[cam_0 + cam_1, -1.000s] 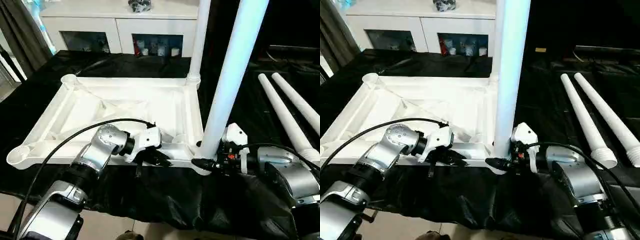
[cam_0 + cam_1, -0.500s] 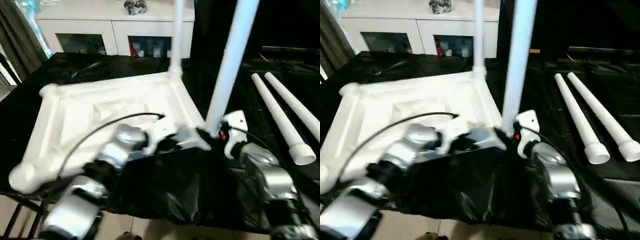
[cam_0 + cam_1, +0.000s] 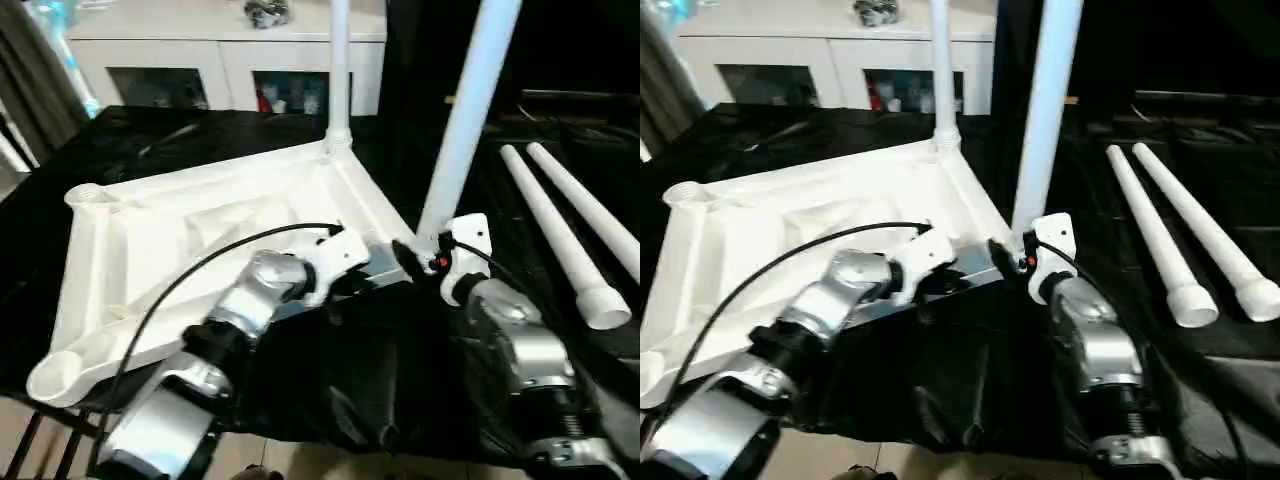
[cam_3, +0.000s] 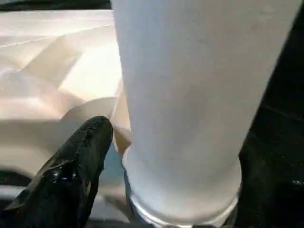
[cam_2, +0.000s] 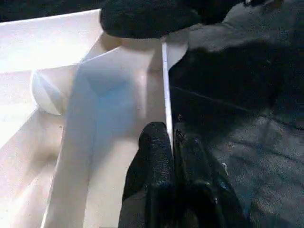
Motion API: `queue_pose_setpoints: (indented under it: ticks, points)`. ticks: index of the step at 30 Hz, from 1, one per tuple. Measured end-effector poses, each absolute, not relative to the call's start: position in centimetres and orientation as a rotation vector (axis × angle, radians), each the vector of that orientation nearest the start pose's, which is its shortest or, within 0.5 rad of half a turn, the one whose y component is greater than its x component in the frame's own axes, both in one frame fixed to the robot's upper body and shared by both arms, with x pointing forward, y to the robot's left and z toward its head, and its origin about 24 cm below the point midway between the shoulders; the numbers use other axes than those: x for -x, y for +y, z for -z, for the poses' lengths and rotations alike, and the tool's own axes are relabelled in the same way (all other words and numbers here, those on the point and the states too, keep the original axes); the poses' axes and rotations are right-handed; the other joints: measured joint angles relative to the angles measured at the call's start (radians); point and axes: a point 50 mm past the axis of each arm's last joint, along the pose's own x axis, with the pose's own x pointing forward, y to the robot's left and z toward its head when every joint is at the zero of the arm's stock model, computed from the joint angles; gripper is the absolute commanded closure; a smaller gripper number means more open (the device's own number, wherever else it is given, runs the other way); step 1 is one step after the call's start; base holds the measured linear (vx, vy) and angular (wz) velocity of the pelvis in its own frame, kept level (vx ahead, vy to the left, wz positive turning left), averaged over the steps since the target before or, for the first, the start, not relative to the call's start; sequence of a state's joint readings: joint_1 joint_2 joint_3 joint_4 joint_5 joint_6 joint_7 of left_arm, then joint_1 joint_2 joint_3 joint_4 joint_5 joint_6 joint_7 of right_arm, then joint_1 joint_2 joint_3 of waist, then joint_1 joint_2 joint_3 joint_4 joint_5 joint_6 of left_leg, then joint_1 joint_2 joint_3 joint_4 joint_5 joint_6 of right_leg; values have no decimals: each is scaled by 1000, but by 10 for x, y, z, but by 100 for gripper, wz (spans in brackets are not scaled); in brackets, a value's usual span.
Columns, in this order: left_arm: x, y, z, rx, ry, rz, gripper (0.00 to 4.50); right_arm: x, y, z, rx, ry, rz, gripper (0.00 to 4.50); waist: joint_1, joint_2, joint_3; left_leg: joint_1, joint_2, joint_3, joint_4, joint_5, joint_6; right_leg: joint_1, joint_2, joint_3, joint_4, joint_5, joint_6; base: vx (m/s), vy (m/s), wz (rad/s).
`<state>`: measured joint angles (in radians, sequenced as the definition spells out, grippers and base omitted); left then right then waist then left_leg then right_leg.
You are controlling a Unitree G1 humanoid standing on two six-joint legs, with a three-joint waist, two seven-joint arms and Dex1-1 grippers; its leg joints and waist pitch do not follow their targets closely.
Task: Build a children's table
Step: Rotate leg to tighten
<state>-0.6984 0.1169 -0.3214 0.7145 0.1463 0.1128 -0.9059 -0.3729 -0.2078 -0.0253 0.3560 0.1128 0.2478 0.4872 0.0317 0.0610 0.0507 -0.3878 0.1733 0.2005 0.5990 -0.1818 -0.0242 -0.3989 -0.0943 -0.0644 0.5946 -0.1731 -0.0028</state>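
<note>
The white tabletop [image 3: 150, 240] lies upside down and askew on the black cloth, ribbed underside up. Two white legs stand upright in its sockets: the far leg [image 3: 338, 70] and the near leg [image 3: 465, 120] at the near right corner. Two more legs [image 3: 555, 235] [image 3: 590, 215] lie loose on the right. My left gripper [image 5: 172, 137] is shut on the tabletop's thin near rim, close to that corner. My right gripper [image 3: 1015, 255] is open around the base of the near leg; one black finger [image 4: 71, 175] stands slightly off the leg, and the other is hidden behind it.
The black-covered work table [image 3: 400, 380] ends just in front of my arms. A white cabinet [image 3: 200, 60] with glass doors stands behind it. A black cable [image 3: 200, 270] loops over my left forearm and across the tabletop.
The tabletop has turned on the cloth, its left end swinging toward me, with both grippers staying at its near right corner. The head view has shifted too.
</note>
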Motion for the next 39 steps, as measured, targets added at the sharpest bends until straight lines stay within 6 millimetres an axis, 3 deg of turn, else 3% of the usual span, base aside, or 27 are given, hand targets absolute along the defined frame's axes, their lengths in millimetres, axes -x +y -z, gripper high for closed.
queue_pose_setpoints:
  ticks: [10,14,15,19,20,26,31,39]
  points:
    - [-317,98,-53,-458,371,1417,450,-295,-175,-53,186,327,-934,61,8,1,1,-4,1,1,0,2,5,-4,1,-1,-1,-2,2,0,0,0]
    - [-313,108,-54,-444,400,1487,450,-283,-173,-57,209,363,-1120,61,20,-1,2,-4,2,1,0,1,2,-4,1,-1,0,-2,2,0,0,0]
    - [-312,109,-54,-443,407,1499,450,-281,-173,-57,210,371,-1145,87,22,-1,2,-4,2,1,0,0,0,-4,1,-1,1,-2,2,0,0,0]
    - [-311,113,-55,-442,418,1536,450,-278,-173,-58,222,387,-1204,94,32,-1,2,-4,2,1,0,0,0,-3,1,0,1,-1,2,0,0,0]
    - [-311,114,-55,-445,421,1541,450,-277,-172,-58,222,390,-1214,117,32,-1,2,-4,2,1,1,0,0,-3,1,0,1,-1,2,0,0,0]
    - [-310,115,-53,-444,423,1546,450,-276,-169,-55,211,387,-1207,165,32,-2,2,-4,2,1,1,0,0,-3,1,0,1,-1,2,0,0,0]
    - [-313,111,-52,-444,407,1491,450,-278,-165,-51,168,355,-1097,174,27,-2,2,-4,2,1,2,0,0,-3,1,0,1,-1,2,0,0,0]
    - [-324,84,-49,-432,383,1287,450,-300,-159,-41,80,300,-662,176,8,-4,1,-1,1,1,2,0,0,-1,1,1,1,-1,2,0,0,0]
